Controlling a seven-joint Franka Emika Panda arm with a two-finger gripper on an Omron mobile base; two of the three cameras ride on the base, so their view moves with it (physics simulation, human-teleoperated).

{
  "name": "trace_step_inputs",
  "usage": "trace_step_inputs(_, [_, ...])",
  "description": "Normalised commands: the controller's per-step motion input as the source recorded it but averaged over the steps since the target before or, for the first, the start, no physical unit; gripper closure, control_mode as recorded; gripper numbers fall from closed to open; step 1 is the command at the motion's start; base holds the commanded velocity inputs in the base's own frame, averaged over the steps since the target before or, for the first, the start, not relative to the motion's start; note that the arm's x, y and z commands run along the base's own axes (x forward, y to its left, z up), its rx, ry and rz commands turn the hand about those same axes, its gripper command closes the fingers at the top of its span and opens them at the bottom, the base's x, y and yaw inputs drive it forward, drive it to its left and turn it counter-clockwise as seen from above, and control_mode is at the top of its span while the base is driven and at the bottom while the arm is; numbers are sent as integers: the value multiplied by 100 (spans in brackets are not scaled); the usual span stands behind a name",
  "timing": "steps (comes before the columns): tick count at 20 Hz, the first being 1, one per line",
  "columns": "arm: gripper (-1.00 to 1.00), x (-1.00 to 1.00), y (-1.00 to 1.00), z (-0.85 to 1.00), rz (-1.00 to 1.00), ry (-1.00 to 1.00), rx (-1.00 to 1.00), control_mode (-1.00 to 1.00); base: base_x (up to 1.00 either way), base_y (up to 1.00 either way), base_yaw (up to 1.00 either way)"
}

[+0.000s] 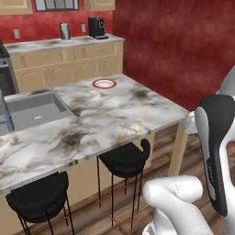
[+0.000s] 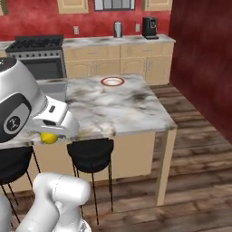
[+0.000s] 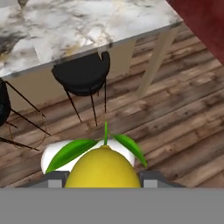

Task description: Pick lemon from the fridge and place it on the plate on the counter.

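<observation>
— Where is the lemon (image 3: pixel 103 168) now?

— Clamped in my end effector (image 3: pixel 103 181), leaves up, held higher than the tabletop (image 2: pixel 131 106), short of its near edge, above the wood floor (image 3: pixel 175 118) by the black stools (image 3: pixel 83 74).

— And the plate (image 2: pixel 112 81)?

— Forward and lower than my hand, on the far side of the marble top, well apart from the lemon. It's round, so no axis matters.

— Anything on it?

— Nothing; it looks bare. I judge I must reach across, then lower.

Counter (image 1: pixel 114 114) top is open marble around the plate (image 1: pixel 104 83); I see nothing near it. Sink (image 1: pixel 34 110) well left of it. Two black stools (image 2: pixel 90 156) sit under the near edge, wood floor open to the right.
</observation>
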Motion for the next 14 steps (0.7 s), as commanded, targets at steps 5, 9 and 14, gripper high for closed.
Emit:
trace_step_inputs(5, [100, 0, 0, 0, 0, 0, 0, 100, 26, -100, 28])
trace_step_inputs(9, [100, 0, 0, 0, 0, 0, 0, 100, 33, -100, 24])
trace_step_inputs(14, [100, 0, 0, 0, 0, 0, 0, 100, 39, -100, 29])
